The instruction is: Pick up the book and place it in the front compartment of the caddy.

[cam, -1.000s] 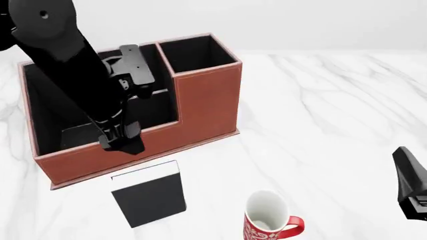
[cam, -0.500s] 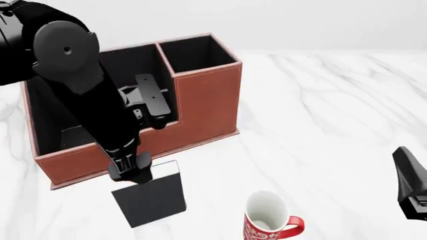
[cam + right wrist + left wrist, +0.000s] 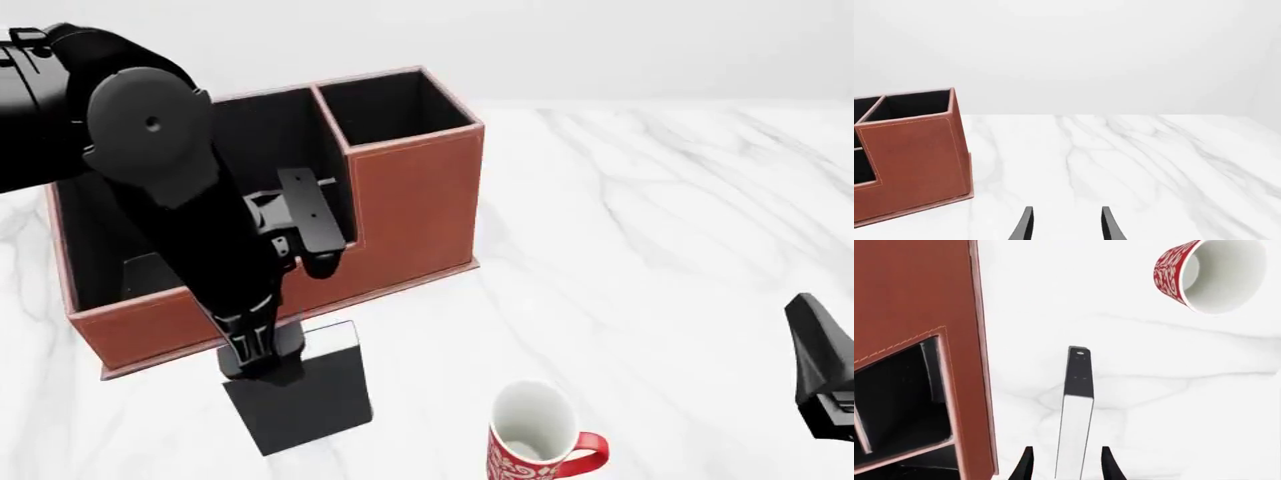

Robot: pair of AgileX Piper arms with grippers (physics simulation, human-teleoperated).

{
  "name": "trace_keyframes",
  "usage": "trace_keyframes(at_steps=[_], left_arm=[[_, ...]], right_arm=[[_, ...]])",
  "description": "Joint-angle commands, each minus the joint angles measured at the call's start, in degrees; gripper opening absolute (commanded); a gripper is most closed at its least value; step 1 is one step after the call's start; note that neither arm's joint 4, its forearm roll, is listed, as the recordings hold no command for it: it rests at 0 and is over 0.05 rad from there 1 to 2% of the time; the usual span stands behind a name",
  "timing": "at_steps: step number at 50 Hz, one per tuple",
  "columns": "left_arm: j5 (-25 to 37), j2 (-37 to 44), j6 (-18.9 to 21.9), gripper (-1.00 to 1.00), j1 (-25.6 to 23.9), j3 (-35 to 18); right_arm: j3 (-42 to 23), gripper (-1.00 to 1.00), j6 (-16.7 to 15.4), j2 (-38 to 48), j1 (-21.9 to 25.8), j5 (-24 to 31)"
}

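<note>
The black book (image 3: 304,398) stands upright on the table just in front of the reddish-brown caddy (image 3: 407,205). My left gripper (image 3: 267,368) is open at the book's top edge. In the left wrist view the book's white page edge (image 3: 1073,435) runs between the two fingertips (image 3: 1025,466) with a gap on each side. The caddy's middle cells are mostly hidden behind my left arm in the front view. My right gripper (image 3: 1067,226) is open and empty, low at the right edge of the front view (image 3: 821,370).
A red-and-white mug (image 3: 537,440) stands upright to the right of the book, near the table's front; it also shows in the left wrist view (image 3: 1214,275). The caddy shows in the right wrist view (image 3: 917,150). White marble table (image 3: 641,200) stretches to the right.
My left gripper has moved from over the caddy forward and down to the book, and its fingers now straddle the book's top edge. The right arm has not moved.
</note>
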Motion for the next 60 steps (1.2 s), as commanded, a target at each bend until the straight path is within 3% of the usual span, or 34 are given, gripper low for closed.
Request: trace_keyframes(at_steps=[1,22,25,27,54,55,60], left_arm=[[0.06,0.58,-0.8,1.0,-1.21,0.24],[-2.34,1.63,-2.11,1.0,-2.91,3.09],[-3.04,2.02,-0.76,1.0,-1.41,3.97],[-3.16,1.97,-2.46,1.0,-3.03,3.82],[-7.1,4.39,-0.38,1.0,-0.73,7.64],[-6.96,4.17,-1.37,-1.0,-1.79,7.29],[-6.29,4.36,0.29,-1.0,-1.3,7.08]], right_arm=[[0.05,1.0,0.01,-0.14,0.0,0.07],[0.05,1.0,0.0,-0.13,0.0,0.07],[0.05,1.0,0.0,-0.13,0.01,0.07],[0.05,1.0,-0.01,-0.12,-0.01,0.07],[0.05,1.0,0.04,-0.14,-0.01,0.07],[0.05,1.0,0.0,-0.13,-0.01,0.08],[0.05,1.0,0.01,-0.14,-0.01,0.08]])
